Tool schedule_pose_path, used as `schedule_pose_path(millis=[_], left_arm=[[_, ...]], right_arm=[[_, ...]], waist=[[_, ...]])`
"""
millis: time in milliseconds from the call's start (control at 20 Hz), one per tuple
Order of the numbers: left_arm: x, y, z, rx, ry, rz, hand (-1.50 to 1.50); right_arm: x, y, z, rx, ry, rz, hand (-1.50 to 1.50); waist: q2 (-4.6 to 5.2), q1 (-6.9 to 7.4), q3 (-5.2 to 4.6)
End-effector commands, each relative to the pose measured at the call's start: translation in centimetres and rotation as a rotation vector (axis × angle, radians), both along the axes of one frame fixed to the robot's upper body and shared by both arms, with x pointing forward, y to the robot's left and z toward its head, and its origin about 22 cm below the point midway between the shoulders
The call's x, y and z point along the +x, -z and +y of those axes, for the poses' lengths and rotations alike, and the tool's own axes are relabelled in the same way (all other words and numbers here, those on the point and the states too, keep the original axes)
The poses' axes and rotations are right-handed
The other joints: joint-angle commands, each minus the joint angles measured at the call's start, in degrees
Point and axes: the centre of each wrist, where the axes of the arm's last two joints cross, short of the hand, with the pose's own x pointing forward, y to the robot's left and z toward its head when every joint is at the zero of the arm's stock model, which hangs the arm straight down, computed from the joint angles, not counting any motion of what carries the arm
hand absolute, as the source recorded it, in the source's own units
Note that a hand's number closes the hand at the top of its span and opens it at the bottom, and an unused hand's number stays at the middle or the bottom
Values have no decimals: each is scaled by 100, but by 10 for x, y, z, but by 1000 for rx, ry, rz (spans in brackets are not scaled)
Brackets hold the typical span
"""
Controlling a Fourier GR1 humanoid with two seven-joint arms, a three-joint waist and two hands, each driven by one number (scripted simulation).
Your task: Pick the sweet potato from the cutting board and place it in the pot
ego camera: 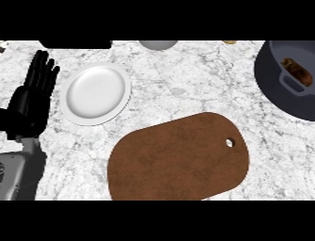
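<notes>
Marble bench (187, 84) seen from above; the sweet potato already lies in the pot.

Largest first: a bare brown cutting board (180, 160) at centre; the dark pot (274, 82) at far right, the sweet potato (299, 72) inside, long axis running diagonally, from upper left to lower right; a white plate (96, 93); the left hand (31, 101) at the left edge, fingers straight, holding nothing, far from the pot.

My left hand (29, 101): matte black, long segmented fingers, broad black palm. Its forearm (8, 174): pale grey casing, slim grey wrist link, small round dark fitting on the shell.
</notes>
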Motion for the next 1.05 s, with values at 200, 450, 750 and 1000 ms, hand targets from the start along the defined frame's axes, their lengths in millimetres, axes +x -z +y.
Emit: schedule_pose_path(millis=[200,450,750,1000], left_arm=[[0,3,6,-3,-8,7,0],[-3,-3,9,13,1,23,0],[-5,1,10,-21,-6,13,0],[-11,-10,10,-10,1,2,0]], right_arm=[[-54,17,-49,13,32,-149,-150],[-98,17,-88,-15,54,-188,-150],[-139,7,-113,-10,49,-174,-150],[-172,26,-119,7,62,-156,-150]], waist=[[-37,-120,-9],[-20,-83,-4],[-37,-105,-10],[-42,-91,-11]])
